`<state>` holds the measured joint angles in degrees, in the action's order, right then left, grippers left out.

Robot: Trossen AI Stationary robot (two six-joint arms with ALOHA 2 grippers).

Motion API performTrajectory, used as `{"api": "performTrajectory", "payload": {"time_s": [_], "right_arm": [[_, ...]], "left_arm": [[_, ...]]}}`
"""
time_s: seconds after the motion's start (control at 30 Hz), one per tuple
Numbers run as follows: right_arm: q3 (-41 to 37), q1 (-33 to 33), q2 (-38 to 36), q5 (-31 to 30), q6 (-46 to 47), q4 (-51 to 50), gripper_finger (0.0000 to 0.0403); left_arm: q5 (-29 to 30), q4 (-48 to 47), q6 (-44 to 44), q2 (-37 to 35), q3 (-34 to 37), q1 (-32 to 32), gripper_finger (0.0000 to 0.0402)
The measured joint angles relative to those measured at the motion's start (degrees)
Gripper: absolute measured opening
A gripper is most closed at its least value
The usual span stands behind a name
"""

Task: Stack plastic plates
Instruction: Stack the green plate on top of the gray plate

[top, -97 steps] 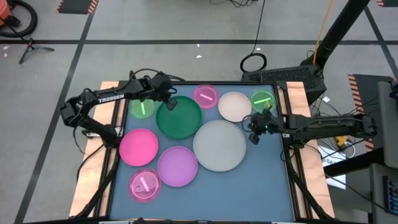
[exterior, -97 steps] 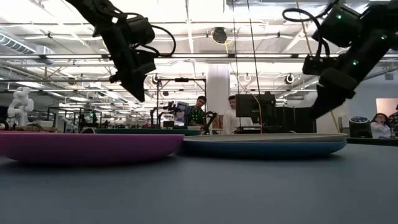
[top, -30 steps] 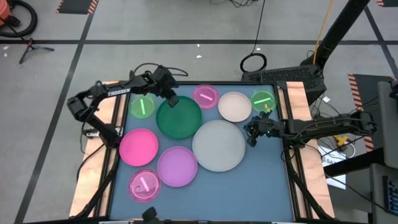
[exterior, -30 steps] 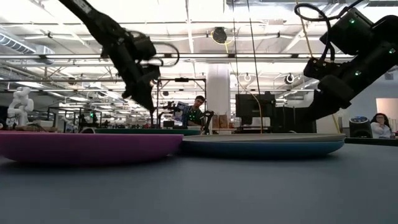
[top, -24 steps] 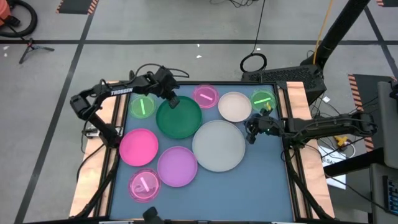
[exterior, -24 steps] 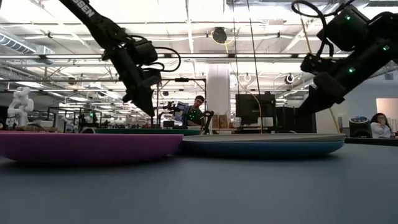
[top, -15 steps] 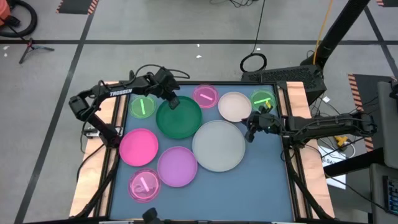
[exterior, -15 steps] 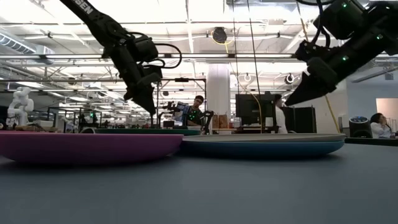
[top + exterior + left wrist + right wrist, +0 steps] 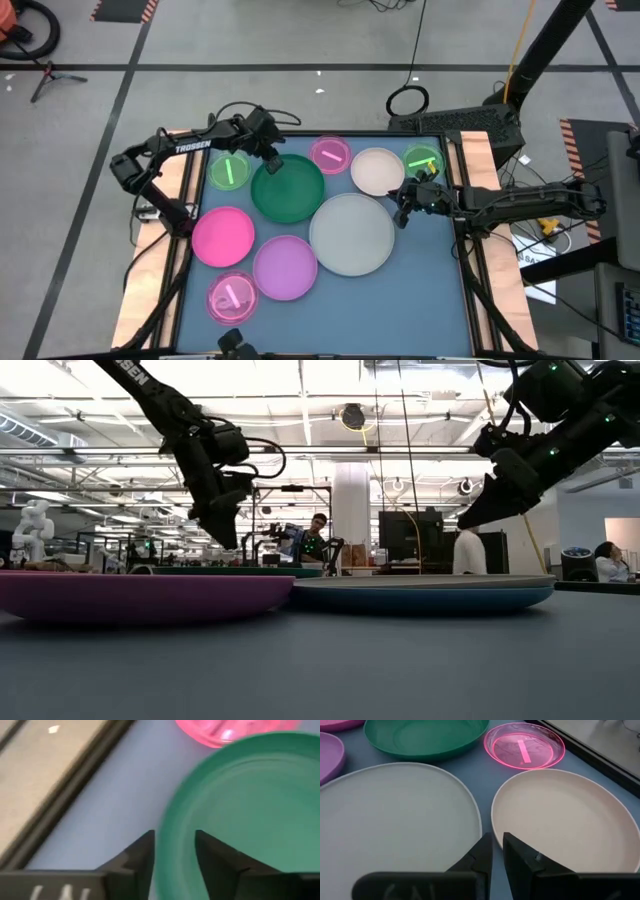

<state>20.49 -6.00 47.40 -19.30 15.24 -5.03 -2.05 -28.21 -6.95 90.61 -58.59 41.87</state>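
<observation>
Several plastic plates lie flat on the blue table. My left gripper [image 9: 271, 159] [image 9: 175, 852] hangs open just above the far left rim of the dark green plate [image 9: 288, 190] [image 9: 240, 810]. One finger stands outside the rim and one over the plate, touching nothing. My right gripper [image 9: 399, 207] [image 9: 498, 851] hovers over the gap between the cream plate [image 9: 377, 171] [image 9: 560, 815] and the large white-grey plate [image 9: 352, 233] [image 9: 395, 815]. Its fingers stand only a narrow slit apart, with nothing between them.
Small translucent plates sit at the far left [image 9: 229, 171], far middle [image 9: 330, 154] [image 9: 525, 746], far right [image 9: 423, 160] and near left [image 9: 232, 297]. A pink plate [image 9: 222, 236] and a lilac plate [image 9: 285, 267] lie at the near left. Bare table lies at the near right [image 9: 420, 300].
My right gripper has risen and gone a little toward the far edge, from the white-grey plate's right rim toward the cream plate. My left gripper has stayed over the green plate's far rim, and its fingertips have opened.
</observation>
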Motion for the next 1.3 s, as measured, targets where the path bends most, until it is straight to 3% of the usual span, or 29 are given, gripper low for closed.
{"api": "performTrajectory", "payload": {"time_s": [0.23,0.7,1.13,1.3], "right_arm": [[0.00,0.04,0.00,0.08,1.13,-1.64,0.0038],[0.00,0.04,0.00,0.10,2.67,-3.59,0.0038],[0.00,0.04,0.00,0.10,2.08,-3.52,0.0038],[0.00,0.04,0.00,0.10,2.08,-3.52,0.0038]], "left_arm": [[0.33,-0.81,1.97,0.37,0.00,1.61,0.0192],[0.21,-0.72,3.31,6.97,0.00,1.50,0.0193],[0.59,-0.64,2.42,7.82,0.00,0.76,0.0192],[0.59,-0.68,2.32,7.82,0.00,0.76,0.0170]]}}
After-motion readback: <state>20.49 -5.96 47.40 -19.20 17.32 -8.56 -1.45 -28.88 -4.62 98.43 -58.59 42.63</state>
